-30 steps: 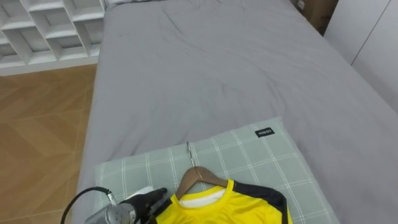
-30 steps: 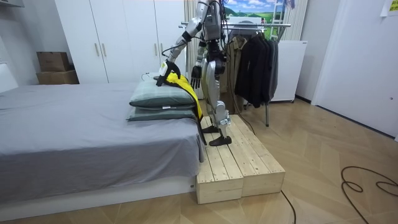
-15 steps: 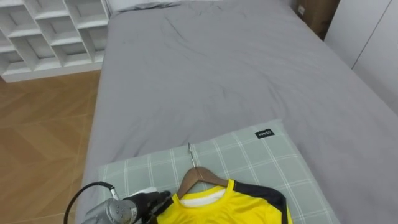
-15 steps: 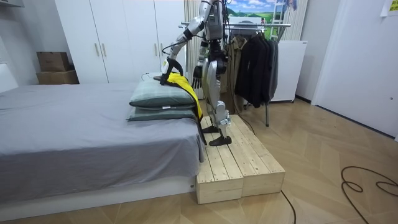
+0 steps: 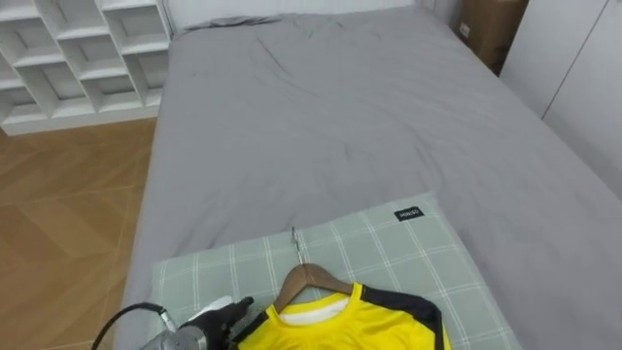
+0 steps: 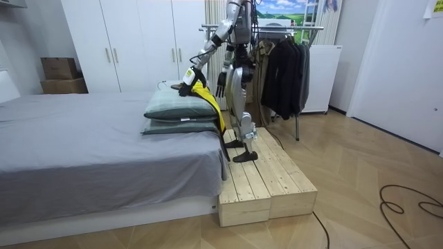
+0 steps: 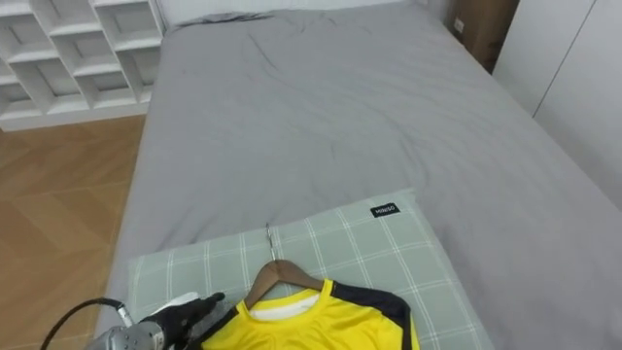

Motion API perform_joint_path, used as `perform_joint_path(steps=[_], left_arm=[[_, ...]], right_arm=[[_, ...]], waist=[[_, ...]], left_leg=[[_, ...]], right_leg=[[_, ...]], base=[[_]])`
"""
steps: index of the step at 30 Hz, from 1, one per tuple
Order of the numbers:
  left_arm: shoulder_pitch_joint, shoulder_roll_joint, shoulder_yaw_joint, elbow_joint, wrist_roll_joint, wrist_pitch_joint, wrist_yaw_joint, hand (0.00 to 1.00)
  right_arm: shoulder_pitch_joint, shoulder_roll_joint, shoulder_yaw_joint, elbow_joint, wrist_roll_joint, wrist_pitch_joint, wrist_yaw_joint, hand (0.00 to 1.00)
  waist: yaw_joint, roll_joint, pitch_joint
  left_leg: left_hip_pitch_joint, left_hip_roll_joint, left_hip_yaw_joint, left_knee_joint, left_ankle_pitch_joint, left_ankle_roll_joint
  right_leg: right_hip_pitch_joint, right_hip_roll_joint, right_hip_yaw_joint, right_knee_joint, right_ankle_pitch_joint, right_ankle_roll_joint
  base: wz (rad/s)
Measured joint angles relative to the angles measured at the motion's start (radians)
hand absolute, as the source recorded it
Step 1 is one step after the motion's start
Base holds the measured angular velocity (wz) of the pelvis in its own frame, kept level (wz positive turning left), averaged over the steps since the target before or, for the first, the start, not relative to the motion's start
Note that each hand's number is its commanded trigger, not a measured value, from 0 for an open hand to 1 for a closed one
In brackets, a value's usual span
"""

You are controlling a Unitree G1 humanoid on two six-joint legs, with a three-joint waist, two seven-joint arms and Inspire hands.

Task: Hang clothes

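Note:
A yellow shirt (image 5: pixel 340 326) with dark sleeves lies on a wooden hanger (image 5: pixel 309 280), whose metal hook (image 5: pixel 295 243) points up the bed. Both rest on a green checked pillow (image 5: pixel 389 243) at the near end of the bed. My left hand (image 5: pixel 216 315) is at the shirt's left shoulder, touching its edge, and its fingertips are in plain view over the pillow. In the room view the shirt (image 6: pixel 208 97) drapes over the pillow's edge below that left hand (image 6: pixel 188 83). My right hand (image 6: pixel 220 81) hangs by my hip with relaxed fingers.
The grey bed (image 5: pixel 321 117) stretches ahead, with white cube shelves (image 5: pixel 68 58) and wood floor to its left. I stand on a wooden platform (image 6: pixel 266 183) at the bed's end. Behind me is a clothes rack (image 6: pixel 291 29) with dark garments (image 6: pixel 280 69).
My head view has tipped a little, showing more of the far bed. My left elbow has risen in the room view, and the hand stays at the shirt's shoulder. The shirt has not shifted.

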Motion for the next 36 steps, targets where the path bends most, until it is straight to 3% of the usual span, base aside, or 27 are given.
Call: perform_joint_path(steps=[2, 7, 10, 17, 26, 31, 36], left_arm=[[0.008, -0.023, 0.024, 0.033, -0.061, -0.027, 0.060, 0.00], [0.020, -0.056, 0.094, 0.108, -0.121, -0.088, 0.151, 0.00], [0.021, -0.070, 0.115, 0.131, -0.133, -0.117, 0.179, 0.00], [0.021, -0.072, 0.115, 0.157, -0.176, -0.155, 0.209, 0.00], [0.022, -0.072, 0.110, 0.161, -0.271, -0.162, 0.218, 0.00], [0.021, -0.072, 0.110, 0.159, -0.269, -0.177, 0.223, 0.00], [0.021, -0.072, 0.110, 0.160, -0.250, -0.190, 0.242, 0.00]], right_arm=[[-0.002, 0.006, 0.000, 0.006, 0.000, 0.001, 0.001, 0.00], [-0.003, 0.025, -0.001, 0.006, -0.010, -0.001, 0.001, 0.00], [-0.006, 0.030, -0.002, 0.005, -0.012, -0.003, 0.002, 0.00], [-0.022, 0.032, -0.031, 0.003, -0.053, -0.020, 0.001, 0.00], [-0.023, 0.033, -0.033, 0.000, -0.068, -0.023, 0.000, 0.00], [-0.024, 0.033, -0.032, -0.001, -0.088, -0.027, 0.000, 0.00], [-0.027, 0.034, -0.028, 0.000, -0.088, -0.039, 0.001, 0.00]], waist=[[0.021, -0.017, -0.0106], [0.052, -0.039, -0.0236], [0.060, -0.043, -0.0216], [0.059, -0.049, -0.0171], [0.057, -0.042, -0.0108], [0.058, -0.043, -0.0030], [0.059, -0.044, -0.0019]], left_leg=[[-0.008, 0.001, 0.003, 0.001, 0.001, -0.001], [-0.007, 0.007, 0.014, -0.001, 0.002, -0.002], [-0.010, 0.008, 0.014, -0.003, 0.002, -0.002], [-0.012, 0.007, 0.017, -0.003, 0.002, -0.002], [-0.013, 0.010, 0.018, -0.004, 0.002, -0.003], [-0.014, 0.008, 0.020, -0.007, 0.002, -0.003], [-0.023, 0.007, 0.026, -0.009, 0.002, -0.002]], right_leg=[[-0.010, 0.002, 0.006, 0.000, 0.001, -0.001], [-0.015, 0.009, 0.020, -0.001, 0.011, -0.006], [-0.016, 0.009, 0.019, -0.002, 0.011, -0.006], [-0.016, 0.009, 0.022, -0.013, 0.011, -0.006], [-0.016, 0.010, 0.017, -0.015, 0.014, -0.007], [-0.019, 0.011, 0.027, -0.016, 0.014, -0.007], [-0.036, 0.013, 0.046, -0.015, 0.015, -0.006]], base=[[-0.05], [-0.09], [-0.01], [0.00], [0.00], [-0.01], [-0.06]])
